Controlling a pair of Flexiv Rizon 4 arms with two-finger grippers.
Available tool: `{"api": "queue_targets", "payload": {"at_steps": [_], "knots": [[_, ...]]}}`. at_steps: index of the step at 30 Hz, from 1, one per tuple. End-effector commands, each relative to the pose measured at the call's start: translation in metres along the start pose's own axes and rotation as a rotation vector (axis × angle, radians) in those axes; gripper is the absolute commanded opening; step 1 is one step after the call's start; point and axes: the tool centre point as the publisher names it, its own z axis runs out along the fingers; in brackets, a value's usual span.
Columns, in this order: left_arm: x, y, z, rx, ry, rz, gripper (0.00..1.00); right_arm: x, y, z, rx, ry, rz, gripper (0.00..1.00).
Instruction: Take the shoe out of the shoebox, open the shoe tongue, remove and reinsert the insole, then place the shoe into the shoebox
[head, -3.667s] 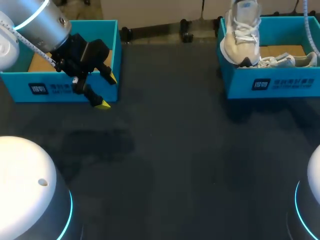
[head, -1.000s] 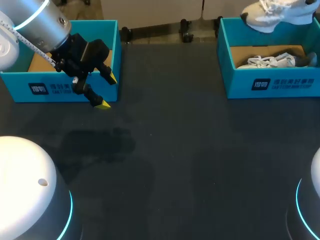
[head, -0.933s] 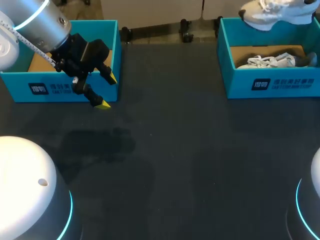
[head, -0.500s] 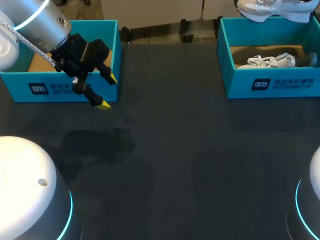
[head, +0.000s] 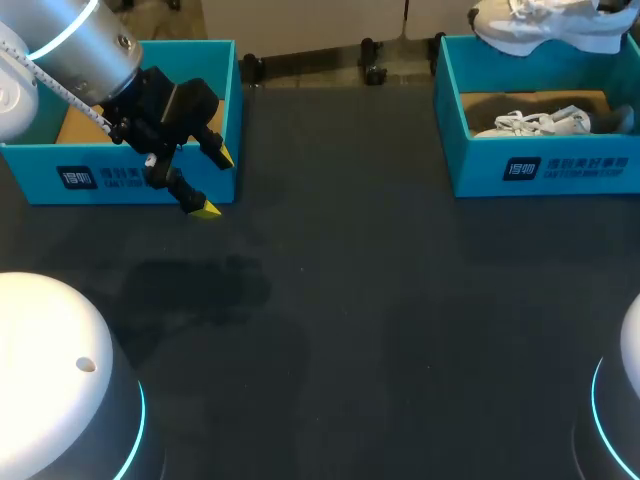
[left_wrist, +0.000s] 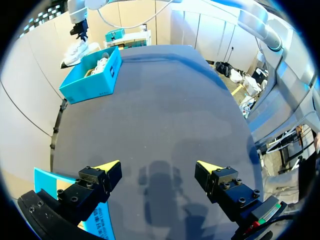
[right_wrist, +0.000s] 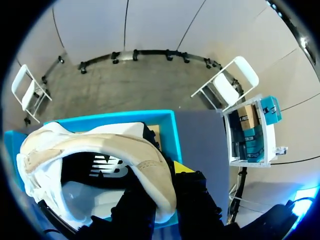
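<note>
Teal box (head: 120, 178) at far left; my left gripper (head: 216, 182) hangs wide open just before it. Far right, my right gripper (right_wrist: 165, 187) grips the white shoe (head: 540, 25) above its shoebox (head: 545, 170): the putting-in step. Next, I judge, lower it into the box.

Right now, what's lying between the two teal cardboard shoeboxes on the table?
In the head view, nothing: only bare dark tabletop runs between the left teal shoebox and the right teal shoebox.
</note>
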Motion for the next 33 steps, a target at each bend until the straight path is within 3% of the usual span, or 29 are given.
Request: {"api": "queue_targets", "payload": {"at_steps": [1,20,33], "knots": [[0.001,0.000,0.000,-0.002,-0.002,0.000,1.00,0.006,-0.007,0.014,-0.018,-0.046,0.004,0.00],[0.001,0.000,0.000,-0.002,-0.002,0.000,1.00,0.033,-0.018,0.062,0.017,-0.080,-0.055,0.00],[0.001,0.000,0.000,-0.002,-0.002,0.000,1.00,0.033,-0.017,0.087,0.037,-0.083,-0.072,0.00]]}}
